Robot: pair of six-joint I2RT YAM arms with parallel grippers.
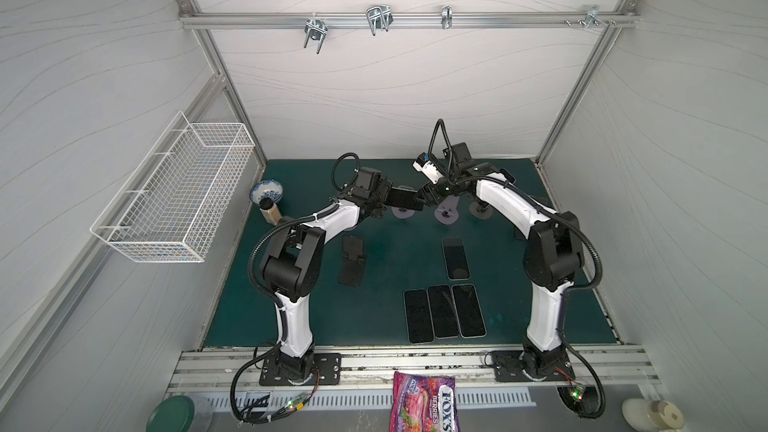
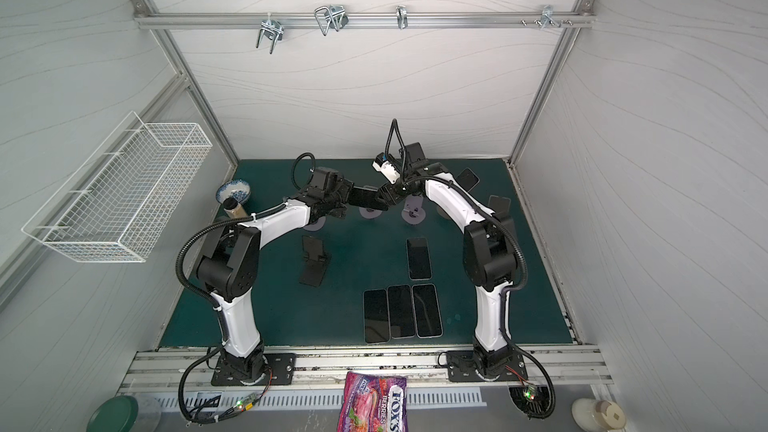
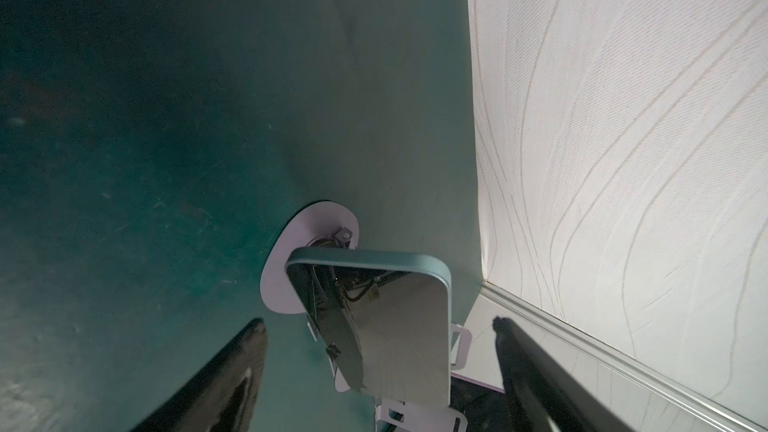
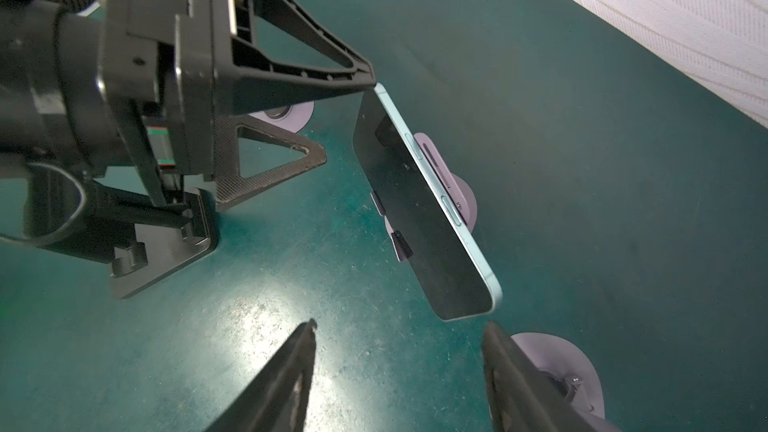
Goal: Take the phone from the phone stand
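The phone (image 4: 415,209) is leaning on the stand (image 4: 462,197), a long edge sitting in its hooks (image 4: 401,247), at the back of the mat (image 1: 395,251). The left gripper (image 4: 348,116) is standing released, fingers (image 4: 357,76) either side of one short end, one touching a corner. The right gripper (image 4: 400,324) is hanging released and empty just beside the other end. I judge the step is calling for squaring both fingers on the faces before clenching, then lifting clear of the hooks without dragging the stand
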